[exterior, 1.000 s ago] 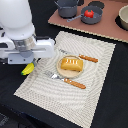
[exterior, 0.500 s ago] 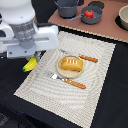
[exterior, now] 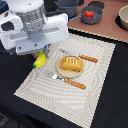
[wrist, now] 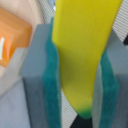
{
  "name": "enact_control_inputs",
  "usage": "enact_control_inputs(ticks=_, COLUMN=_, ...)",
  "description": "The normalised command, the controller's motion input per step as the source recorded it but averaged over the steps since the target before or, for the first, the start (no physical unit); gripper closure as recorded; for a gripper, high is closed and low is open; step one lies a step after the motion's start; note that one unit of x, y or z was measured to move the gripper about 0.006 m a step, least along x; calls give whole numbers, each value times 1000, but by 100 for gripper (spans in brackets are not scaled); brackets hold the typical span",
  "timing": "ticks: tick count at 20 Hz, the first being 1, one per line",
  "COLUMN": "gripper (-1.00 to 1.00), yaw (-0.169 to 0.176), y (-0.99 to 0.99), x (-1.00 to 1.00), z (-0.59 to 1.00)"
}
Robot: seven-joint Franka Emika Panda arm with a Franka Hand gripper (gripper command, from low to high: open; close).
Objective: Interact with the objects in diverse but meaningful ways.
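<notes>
At upper left, the hand (exterior: 42,54) grips a yellow banana (exterior: 40,60) above the striped placemat (exterior: 90,95); the bread loaf (exterior: 71,64) sits mid-frame on the plate (exterior: 60,73).

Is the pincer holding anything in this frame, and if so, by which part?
Yes. The pincer is shut on the banana, its teal pads clamping the fruit's sides close to the green-tipped end.

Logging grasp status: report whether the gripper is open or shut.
Shut on the banana. In the wrist view the gripper's teal pads press against both sides of it; in the exterior view it hangs under the arm.
</notes>
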Motion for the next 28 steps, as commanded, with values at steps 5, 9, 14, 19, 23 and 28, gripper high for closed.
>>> enact_control_inputs(ticks=5, gripper=100, yaw=0, y=-397, x=886, z=0)
enact_control_inputs(ticks=9, gripper=100, yaw=0, y=-396, x=885, z=0)
enact_control_inputs(ticks=14, gripper=100, yaw=0, y=-390, x=883, z=0)
enact_control_inputs(ticks=19, gripper=100, yaw=0, y=-340, x=888, z=-8)
enact_control_inputs(ticks=23, gripper=100, yaw=0, y=-124, x=646, z=-125)
enact_control_inputs(ticks=28, gripper=100, yaw=0, y=-26, x=363, z=-65)
